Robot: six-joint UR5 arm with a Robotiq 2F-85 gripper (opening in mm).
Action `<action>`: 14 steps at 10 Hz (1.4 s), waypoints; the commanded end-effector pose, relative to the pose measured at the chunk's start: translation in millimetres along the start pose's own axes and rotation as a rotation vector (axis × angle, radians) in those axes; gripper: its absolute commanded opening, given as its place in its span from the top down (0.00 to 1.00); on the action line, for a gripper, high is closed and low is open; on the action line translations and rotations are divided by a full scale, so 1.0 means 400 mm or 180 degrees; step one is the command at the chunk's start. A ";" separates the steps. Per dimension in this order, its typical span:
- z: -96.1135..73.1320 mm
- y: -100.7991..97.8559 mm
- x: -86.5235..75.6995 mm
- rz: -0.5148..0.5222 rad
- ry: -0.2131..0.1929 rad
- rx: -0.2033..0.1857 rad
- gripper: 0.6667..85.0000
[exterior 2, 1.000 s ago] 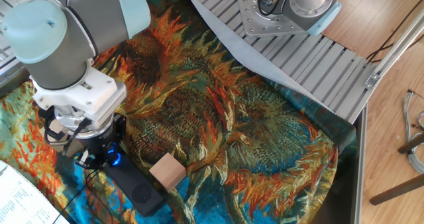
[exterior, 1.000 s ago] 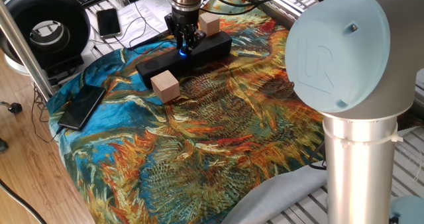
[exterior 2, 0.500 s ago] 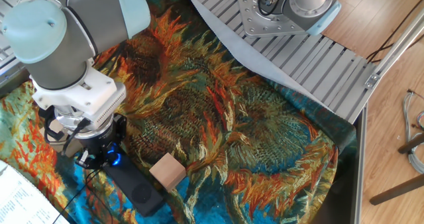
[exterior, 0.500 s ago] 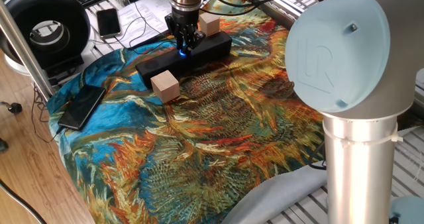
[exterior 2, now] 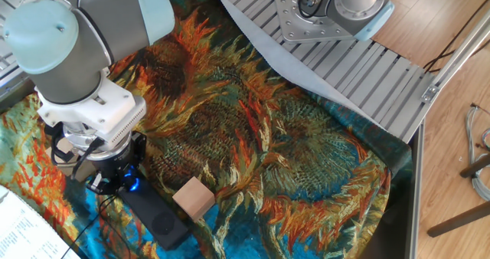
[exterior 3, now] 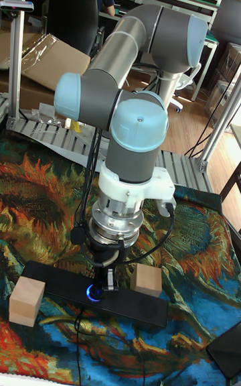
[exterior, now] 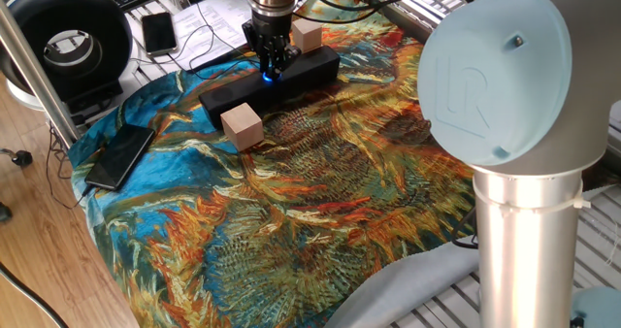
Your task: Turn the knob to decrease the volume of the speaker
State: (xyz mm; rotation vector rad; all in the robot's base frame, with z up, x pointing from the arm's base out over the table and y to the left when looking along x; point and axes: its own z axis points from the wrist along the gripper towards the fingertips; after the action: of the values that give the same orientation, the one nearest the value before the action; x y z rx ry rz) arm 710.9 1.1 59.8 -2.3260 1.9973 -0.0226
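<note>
I have the hand (exterior 3: pixel 106 283) straight down on the speaker (exterior 3: pixel 94 293), fingers closed around its knob (exterior 3: pixel 94 292) (blue glow showing) to twist volume down.

Two opposite high side views, one high frontal, all sharing the speaker (exterior: pixel 270 80)

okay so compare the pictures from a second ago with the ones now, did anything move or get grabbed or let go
No visible change. The claw sits on the blue-lit knob in the middle of the speaker just as before, and no turn of the knob can be made out. The speaker, the two wooden cubes and the phone on the sunflower cloth lie where they were.
</note>
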 end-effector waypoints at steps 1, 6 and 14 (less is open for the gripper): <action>-0.006 -0.010 -0.014 0.0145 -0.0015 0.0037 0.67; 0.001 0.007 -0.007 0.0439 -0.0129 0.0011 0.70; -0.010 0.020 0.005 0.0603 -0.0012 -0.0058 0.71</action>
State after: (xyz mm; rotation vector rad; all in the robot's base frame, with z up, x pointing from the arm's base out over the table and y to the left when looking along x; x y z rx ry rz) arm 704.7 -0.4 63.4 -2.1212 2.2249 0.0023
